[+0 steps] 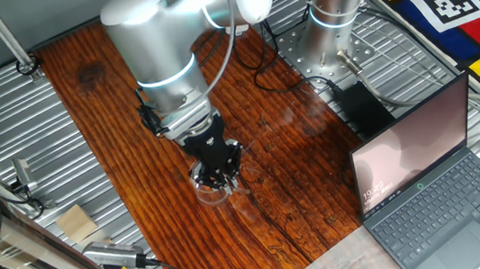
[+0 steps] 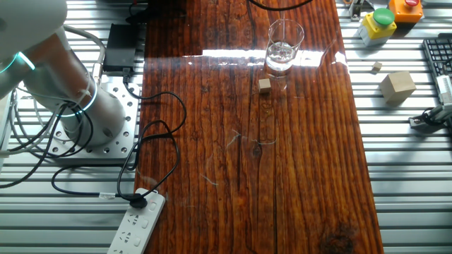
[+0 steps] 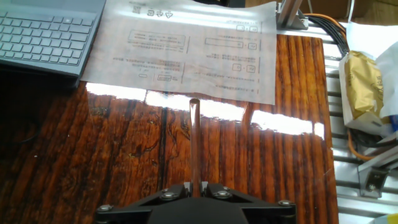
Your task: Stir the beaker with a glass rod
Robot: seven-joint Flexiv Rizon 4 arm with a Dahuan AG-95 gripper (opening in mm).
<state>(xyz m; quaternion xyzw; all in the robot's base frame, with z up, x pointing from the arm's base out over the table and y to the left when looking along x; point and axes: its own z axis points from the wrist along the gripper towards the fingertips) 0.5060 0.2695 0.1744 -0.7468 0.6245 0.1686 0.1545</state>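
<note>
One end effector (image 1: pixel 219 178) stands clamped on the glass rod (image 3: pixel 194 146), hanging low at the beaker (image 1: pixel 211 190) on the wooden worktop (image 1: pixel 300 182), with a laptop (image 1: pixel 436 180) off to the side.

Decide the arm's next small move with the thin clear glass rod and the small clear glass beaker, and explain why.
Probably nudge the tip of the thin clear glass rod over the small clear glass beaker. The gripper is shut on the rod, but the hand view shows only wooden tabletop around its tip, no rim.
</note>
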